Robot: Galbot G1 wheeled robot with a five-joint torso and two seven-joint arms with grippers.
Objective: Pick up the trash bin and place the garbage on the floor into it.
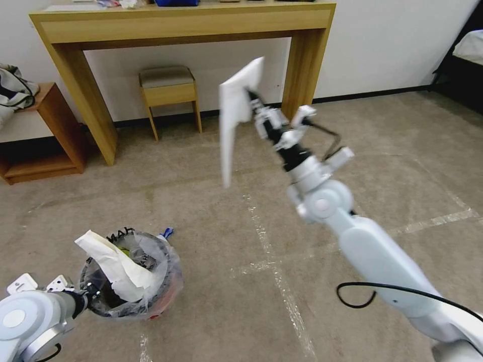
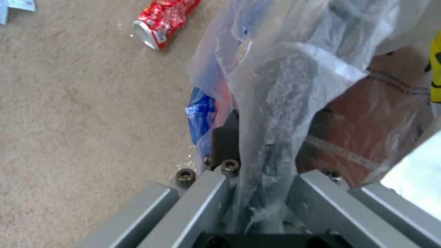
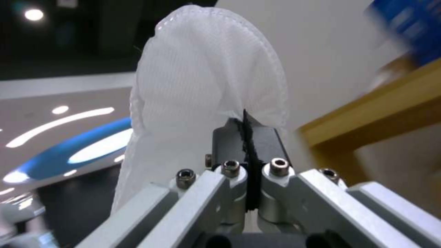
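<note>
Down at seven o'clock in the head view, my left claw (image 1: 86,297) is pinched together on the rim of the trash bin (image 1: 132,276) — the left wrist view shows the clear liner bag (image 2: 280,113) bunched between the pads, the red wall behind it. Up near twelve o'clock my right claw (image 1: 250,96) is clamped tight on a flat white piece (image 1: 235,113), held high over the carpet (image 1: 211,211).

That white thing reads in the right wrist view as soft stitched non-woven fabric with a rounded end — slipper-like, I judge, not paper. If so it may not be garbage at all, and I would check before dropping it.

To do this step well, I would swing the right arm toward seven o'clock, bring the piece over the bin's mouth, lower it until its hanging end is inside, then let go. It is long and floppy, so a high release could leave it draped over the rim. A crumpled white paper (image 1: 118,266) already sticks out of the bin and crowds the opening.

The bag is thin and slippery, so the left grip could creep. A crushed red soda can (image 2: 163,19) lies on the carpet near the bin.
</note>
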